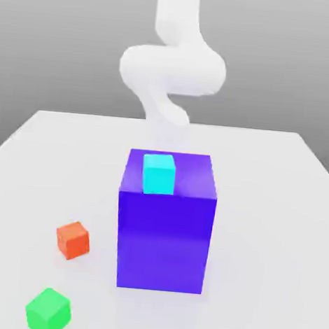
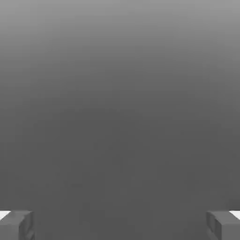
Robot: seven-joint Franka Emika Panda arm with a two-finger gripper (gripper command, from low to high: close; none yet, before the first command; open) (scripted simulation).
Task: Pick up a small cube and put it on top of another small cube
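With its fingers wide apart and holding nothing, the gripper [image 2: 120,225] is not above the cyan cube [image 1: 159,173], which sits on the blue block [image 1: 164,244] near the table's [image 1: 274,226] middle.

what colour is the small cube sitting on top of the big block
Cyan, on the blue block; clearest in the exterior view.

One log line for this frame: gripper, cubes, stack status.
gripper open, empty | cyan cube on blue block | orange cube, green cube on table | unstacked
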